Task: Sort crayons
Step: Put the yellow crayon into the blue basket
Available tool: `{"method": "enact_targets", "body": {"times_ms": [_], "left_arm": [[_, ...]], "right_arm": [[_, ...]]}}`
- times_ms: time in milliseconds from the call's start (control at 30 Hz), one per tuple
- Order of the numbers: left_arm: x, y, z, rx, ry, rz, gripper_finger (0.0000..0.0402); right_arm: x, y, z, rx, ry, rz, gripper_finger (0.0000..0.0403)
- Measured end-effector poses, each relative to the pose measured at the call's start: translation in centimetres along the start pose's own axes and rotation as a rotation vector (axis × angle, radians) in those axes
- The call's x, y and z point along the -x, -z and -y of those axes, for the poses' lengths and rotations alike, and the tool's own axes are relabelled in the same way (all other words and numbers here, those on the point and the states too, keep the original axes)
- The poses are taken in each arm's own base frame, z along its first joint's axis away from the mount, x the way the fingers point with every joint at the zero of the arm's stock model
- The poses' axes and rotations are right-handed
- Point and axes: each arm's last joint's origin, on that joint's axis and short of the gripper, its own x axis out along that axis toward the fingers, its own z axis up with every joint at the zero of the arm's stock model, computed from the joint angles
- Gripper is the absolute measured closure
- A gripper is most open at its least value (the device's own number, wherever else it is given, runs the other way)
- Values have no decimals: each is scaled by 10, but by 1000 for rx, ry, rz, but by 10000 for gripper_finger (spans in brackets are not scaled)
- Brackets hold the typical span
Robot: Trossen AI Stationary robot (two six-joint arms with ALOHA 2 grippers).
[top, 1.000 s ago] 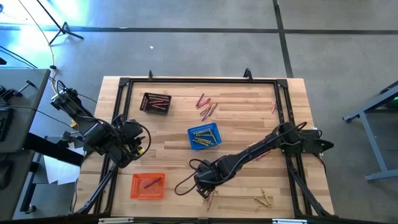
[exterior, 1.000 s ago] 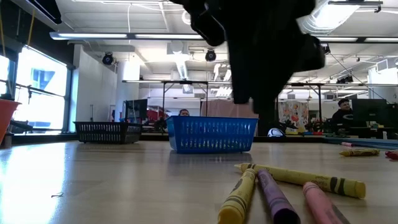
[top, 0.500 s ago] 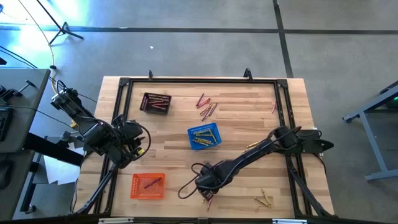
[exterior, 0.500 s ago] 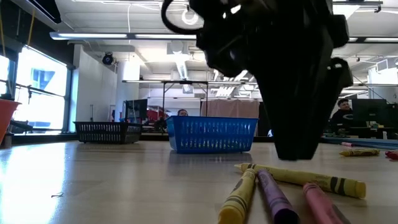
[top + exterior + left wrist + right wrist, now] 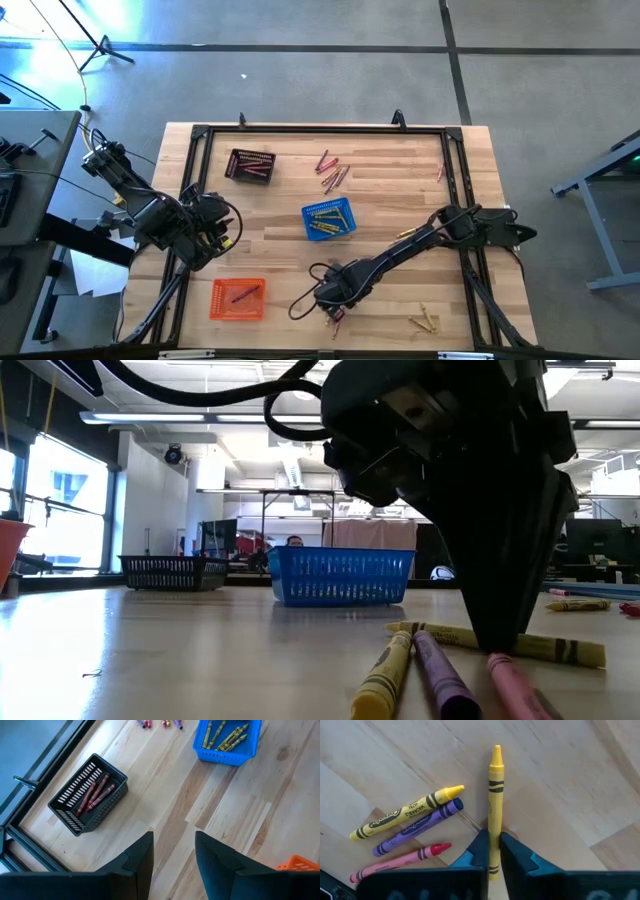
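Just in front of the blue basket (image 5: 328,220), the right gripper (image 5: 492,851) is pinching its jaws onto a yellow crayon (image 5: 494,810) lying on the table (image 5: 400,200), beside three loose crayons (image 5: 405,837), for sorting; left gripper (image 5: 172,857) is waiting, jaws apart and empty.

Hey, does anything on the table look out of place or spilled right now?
Nothing looks damaged. Loose crayons lie scattered beyond the blue basket, and more lie near the table's front edge, still unsorted. The right gripper has its jaws closed on a yellow crayon lying beside three others.
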Motion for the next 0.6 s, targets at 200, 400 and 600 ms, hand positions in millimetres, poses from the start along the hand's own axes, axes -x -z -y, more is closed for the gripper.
{"method": "enact_targets", "body": {"times_ms": [200,400,600], "left_arm": [[0,-1,0,3,-8,20,273],[0,-1,0,24,-14,39,273],[0,-1,0,40,-12,42,273]], "right_arm": [[1,-6,2,-15,-8,-17,384],[21,-14,7,11,-27,42,392],[63,-25,17,28,-71,177,394]]}}
